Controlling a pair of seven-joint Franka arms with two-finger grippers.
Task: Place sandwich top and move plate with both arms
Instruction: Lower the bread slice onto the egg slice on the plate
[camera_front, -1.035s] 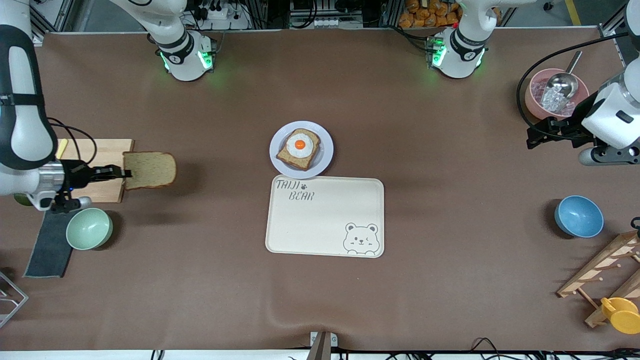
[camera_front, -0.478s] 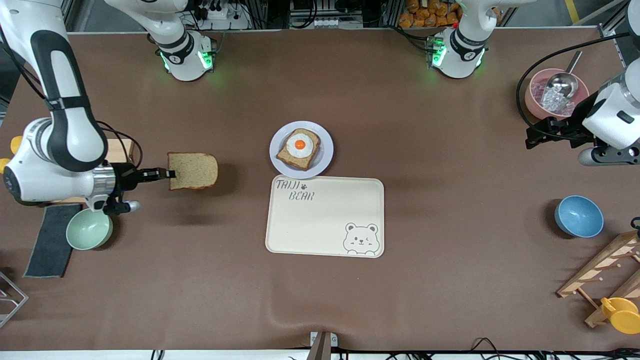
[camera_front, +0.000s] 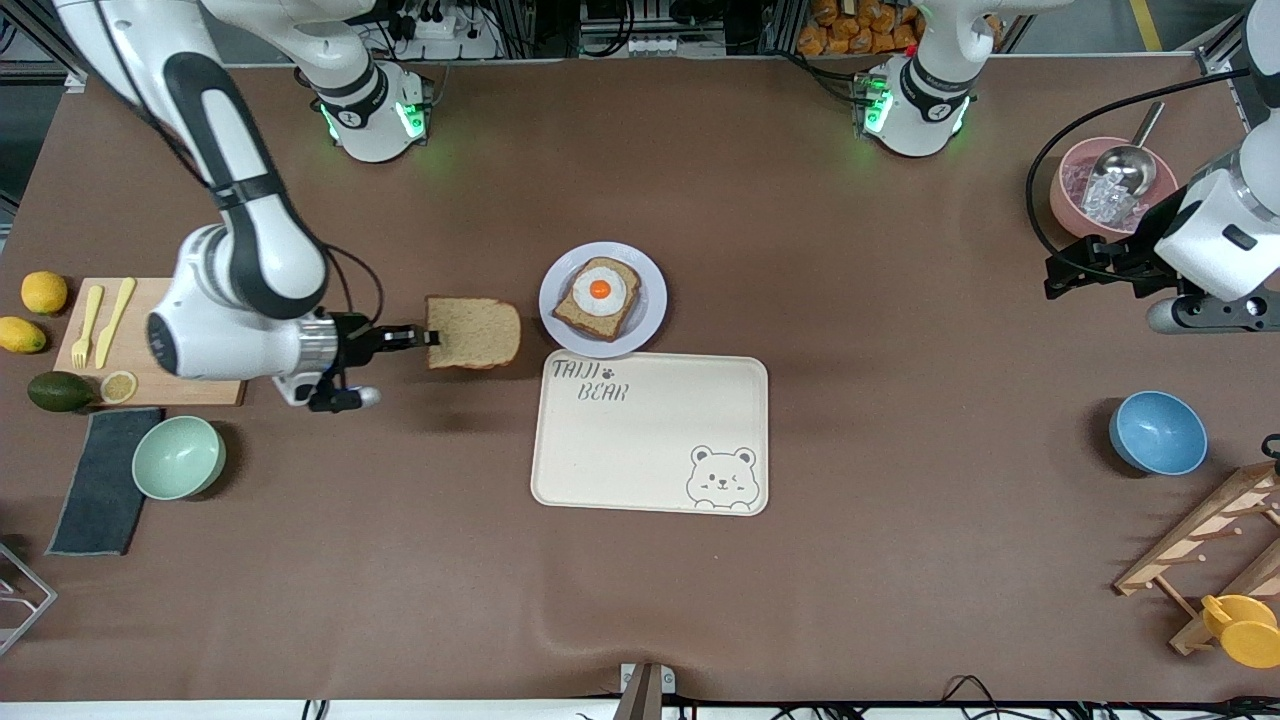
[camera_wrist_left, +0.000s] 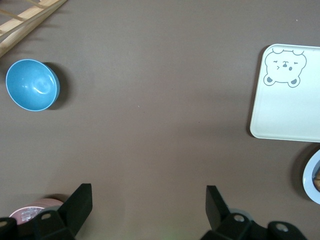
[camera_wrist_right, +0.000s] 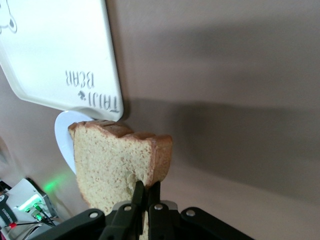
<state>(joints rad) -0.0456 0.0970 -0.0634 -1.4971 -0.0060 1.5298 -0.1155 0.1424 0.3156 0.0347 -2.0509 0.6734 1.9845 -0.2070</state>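
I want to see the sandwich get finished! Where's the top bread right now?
In the front view, the sandwich top is in the air, pinched by the right gripper, beside the plate toward the right arm's end.

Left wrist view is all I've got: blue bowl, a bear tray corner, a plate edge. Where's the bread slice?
Observer: The right gripper is shut on the sandwich top, carrying it above the table just short of the plate, on the side toward the right arm's end.
Operator: What's on the plate?
Observer: One toast slice with a fried egg, nothing on top of it yet.
Operator: How is the slice gripped?
Observer: By the middle of its flat crust edge; the rounded end points toward the plate.
Operator: And my own gripper?
Observer: The left gripper is open and waits over bare table beside the pink bowl.
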